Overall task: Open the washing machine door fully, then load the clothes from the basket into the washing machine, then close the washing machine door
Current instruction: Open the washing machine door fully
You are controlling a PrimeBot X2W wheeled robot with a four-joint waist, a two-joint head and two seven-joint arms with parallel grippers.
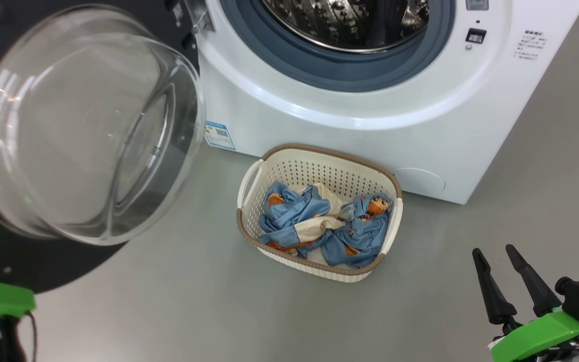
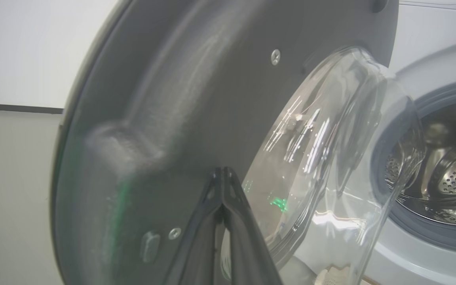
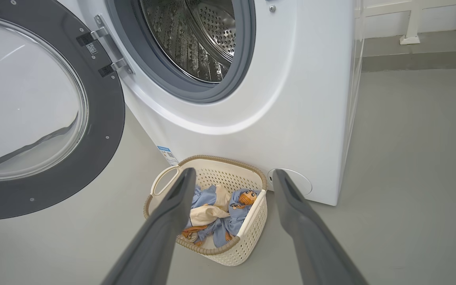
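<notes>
The clothes (image 1: 319, 221) lay in the basket (image 1: 319, 151) before the washer (image 1: 370, 125): soft, light, limp, we judged, best pinched at a raised fold. Our right fingers (image 1: 490, 289) stood open; the left fingers (image 2: 247, 237), closed on nothing.

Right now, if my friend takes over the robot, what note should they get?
Left gripper: fingers shut, empty, beside the inner face of the big round black-rimmed glass washing machine door.
Right gripper: fingers open, empty, right of the small cream perforated plastic basket.
Blue cartoon-print fabric clothes lie in the basket, in front of the white boxy washing machine.
Done: door stands wide open. Left: load clothes, close door.
</notes>
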